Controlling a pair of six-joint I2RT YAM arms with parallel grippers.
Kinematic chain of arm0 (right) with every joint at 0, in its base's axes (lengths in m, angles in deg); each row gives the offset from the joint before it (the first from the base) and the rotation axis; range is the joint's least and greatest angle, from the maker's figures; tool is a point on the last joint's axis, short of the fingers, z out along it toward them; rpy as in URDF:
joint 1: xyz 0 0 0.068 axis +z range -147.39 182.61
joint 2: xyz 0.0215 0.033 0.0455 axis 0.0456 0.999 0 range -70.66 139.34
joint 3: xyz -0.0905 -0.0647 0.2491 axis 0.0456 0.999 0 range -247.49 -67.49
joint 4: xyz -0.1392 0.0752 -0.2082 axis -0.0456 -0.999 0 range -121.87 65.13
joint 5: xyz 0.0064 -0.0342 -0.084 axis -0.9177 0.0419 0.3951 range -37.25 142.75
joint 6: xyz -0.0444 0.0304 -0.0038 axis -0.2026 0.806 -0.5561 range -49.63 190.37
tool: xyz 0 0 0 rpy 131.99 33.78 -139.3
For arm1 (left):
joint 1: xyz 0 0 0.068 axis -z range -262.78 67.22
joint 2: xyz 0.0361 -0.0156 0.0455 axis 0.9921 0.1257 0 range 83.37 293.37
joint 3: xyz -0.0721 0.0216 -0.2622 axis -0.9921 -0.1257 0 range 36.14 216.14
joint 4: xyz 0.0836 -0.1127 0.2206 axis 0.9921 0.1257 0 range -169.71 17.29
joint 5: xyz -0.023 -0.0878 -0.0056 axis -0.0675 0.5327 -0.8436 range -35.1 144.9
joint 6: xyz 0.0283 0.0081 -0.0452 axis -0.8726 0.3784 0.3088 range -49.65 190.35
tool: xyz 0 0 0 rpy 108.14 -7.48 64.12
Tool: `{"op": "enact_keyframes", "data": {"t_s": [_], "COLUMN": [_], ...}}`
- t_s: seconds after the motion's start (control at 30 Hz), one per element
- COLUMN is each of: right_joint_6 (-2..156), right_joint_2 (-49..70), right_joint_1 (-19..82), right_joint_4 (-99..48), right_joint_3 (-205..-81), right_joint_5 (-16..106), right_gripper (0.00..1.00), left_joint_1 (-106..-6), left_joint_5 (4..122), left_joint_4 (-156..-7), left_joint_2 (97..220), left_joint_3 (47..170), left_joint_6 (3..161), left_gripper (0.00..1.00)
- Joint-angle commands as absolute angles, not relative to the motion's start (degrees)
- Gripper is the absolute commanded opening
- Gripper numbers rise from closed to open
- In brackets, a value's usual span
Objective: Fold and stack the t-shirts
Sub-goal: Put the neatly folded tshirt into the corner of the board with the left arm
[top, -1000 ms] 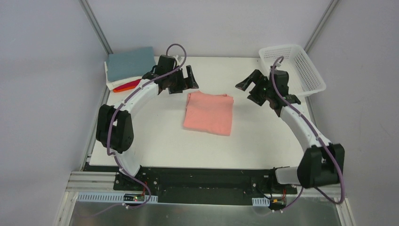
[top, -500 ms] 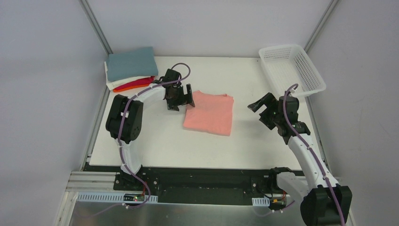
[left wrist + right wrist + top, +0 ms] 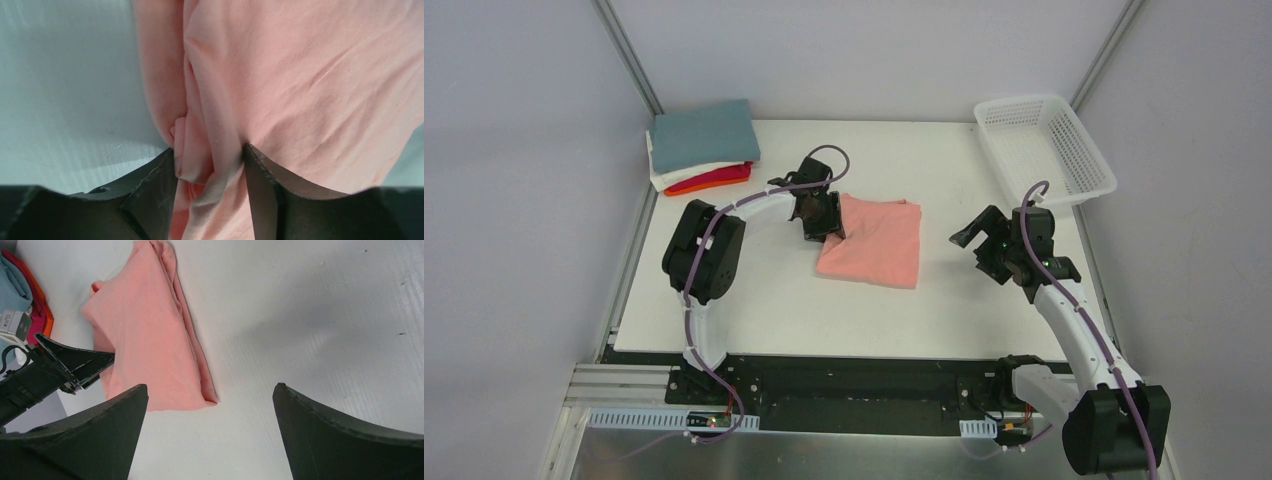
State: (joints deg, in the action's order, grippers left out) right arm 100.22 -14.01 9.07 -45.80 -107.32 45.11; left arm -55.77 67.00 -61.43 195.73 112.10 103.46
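Observation:
A salmon-pink t-shirt (image 3: 876, 245) lies folded in the middle of the table (image 3: 754, 300). My left gripper (image 3: 829, 222) is at the shirt's left edge, closing on a bunched fold of it; in the left wrist view the pink cloth (image 3: 310, 75) lies between both fingers (image 3: 150, 187). My right gripper (image 3: 975, 240) hovers to the right of the shirt, wide open, with only bare table between its fingers (image 3: 100, 435). At the far left corner sits a stack of folded t-shirts: grey-blue (image 3: 702, 135) on top, then white (image 3: 667, 180), red (image 3: 721, 177) and orange (image 3: 686, 188).
A white lattice basket (image 3: 1027, 101) stands at the far right corner. Grey walls with metal posts close the table in on both sides.
My left gripper dropped from near the stack to the pink shirt's left edge and began closing on it, nudging that edge right. My right arm drew back toward the near right.

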Motion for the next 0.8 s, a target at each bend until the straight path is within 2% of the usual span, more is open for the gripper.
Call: {"op": "enact_keyframes", "data": {"t_s": [0.0, 0.13, 0.2, 0.3, 0.53, 0.77], "right_joint_6": [98.9, 98.4, 98.3, 97.9, 96.8, 96.0], "right_joint_2": [-14.1, -14.3, -14.2, -14.1, -14.9, -15.7], "right_joint_1": [8.7, 8.7, 8.6, 8.6, 8.6, 8.5], "right_joint_4": [-46.6, -46.6, -46.6, -46.7, -46.7, -46.6], "right_joint_3": [-108.9, -108.7, -108.6, -108.5, -107.9, -107.3], "right_joint_5": [46.3, 47.1, 47.4, 47.4, 47.8, 49.6], "right_gripper": [1.0, 0.99, 1.0, 0.99, 1.0, 1.0], "left_joint_1": [-53.4, -52.7, -52.5, -52.5, -52.6, -55.3], "left_joint_5": [58.3, 54.6, 52.7, 50.3, 36.1, 22.7], "left_joint_4": [-58.3, -56.4, -55.2, -53.3, -48.1, -48.0], "left_joint_2": [200.3, 202.3, 203.2, 204.5, 204.6, 205.5], "left_joint_3": [110.3, 111.9, 113.3, 116.2, 126.3, 137.9], "left_joint_6": [105.5, 106.4, 106.1, 105.2, 97.5, 82.3], "left_gripper": [0.46, 0.33, 0.23, 0.0, 0.0, 0.0]}}
